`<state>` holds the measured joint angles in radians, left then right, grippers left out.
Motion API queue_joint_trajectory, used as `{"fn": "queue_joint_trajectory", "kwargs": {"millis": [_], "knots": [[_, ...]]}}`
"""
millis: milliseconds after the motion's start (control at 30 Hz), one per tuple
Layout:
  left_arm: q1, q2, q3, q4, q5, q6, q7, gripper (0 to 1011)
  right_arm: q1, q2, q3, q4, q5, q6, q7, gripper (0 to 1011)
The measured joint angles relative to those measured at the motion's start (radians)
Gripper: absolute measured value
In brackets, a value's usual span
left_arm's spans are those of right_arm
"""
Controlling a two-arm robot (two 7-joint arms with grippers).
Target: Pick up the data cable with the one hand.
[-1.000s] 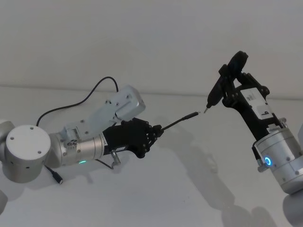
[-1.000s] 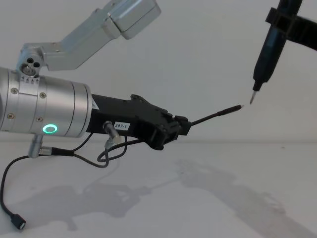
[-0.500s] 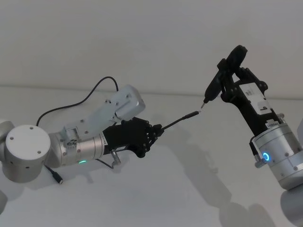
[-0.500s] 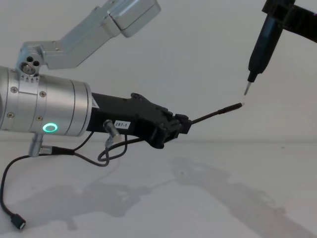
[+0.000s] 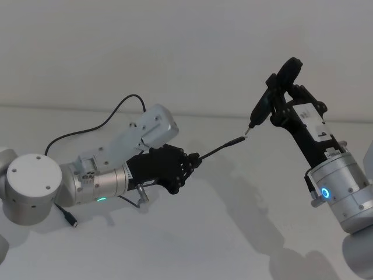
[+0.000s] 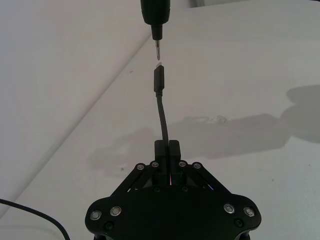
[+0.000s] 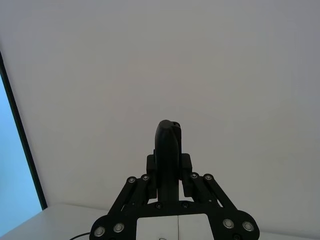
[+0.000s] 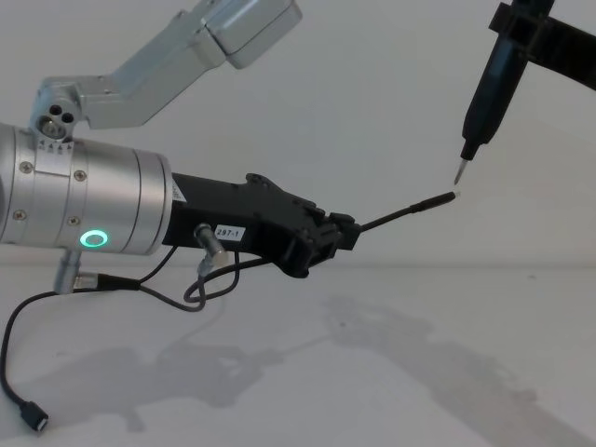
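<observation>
My left gripper (image 5: 192, 158) is shut on the data cable (image 5: 217, 149) and holds it above the white table. The cable's slim black plug (image 5: 235, 140) sticks out to the right, and the rest of the cord (image 5: 105, 121) trails back over the table. In the left wrist view the cable (image 6: 161, 107) rises straight from the closed fingers (image 6: 160, 147). My right gripper (image 5: 281, 104) is shut on a dark pen-shaped tool (image 5: 263, 105). Its metal tip (image 8: 459, 172) hangs just above the plug's tip (image 8: 453, 196) with a small gap.
A short black robot wire (image 8: 112, 284) hangs under the left arm and ends in a small plug (image 8: 33, 417) near the table. The white table (image 5: 221, 233) meets a plain white wall (image 5: 175, 46) behind.
The right gripper has carried the pen-shaped tool a little up and to the left, bringing its tip closer over the plug's tip. The left arm and cable have stayed still.
</observation>
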<state>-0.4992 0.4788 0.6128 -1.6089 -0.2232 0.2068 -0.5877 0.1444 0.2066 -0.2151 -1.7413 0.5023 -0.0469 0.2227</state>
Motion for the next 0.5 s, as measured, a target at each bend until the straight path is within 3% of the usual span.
{"fn": "queue_joint_trajectory", "kwargs": {"millis": [500], "knots": [[0.000,0.000,0.000,0.000,0.000,0.000,0.000,42,0.009,-0.005,0.003,0.019,0.002,-0.004,-0.001,268]]}}
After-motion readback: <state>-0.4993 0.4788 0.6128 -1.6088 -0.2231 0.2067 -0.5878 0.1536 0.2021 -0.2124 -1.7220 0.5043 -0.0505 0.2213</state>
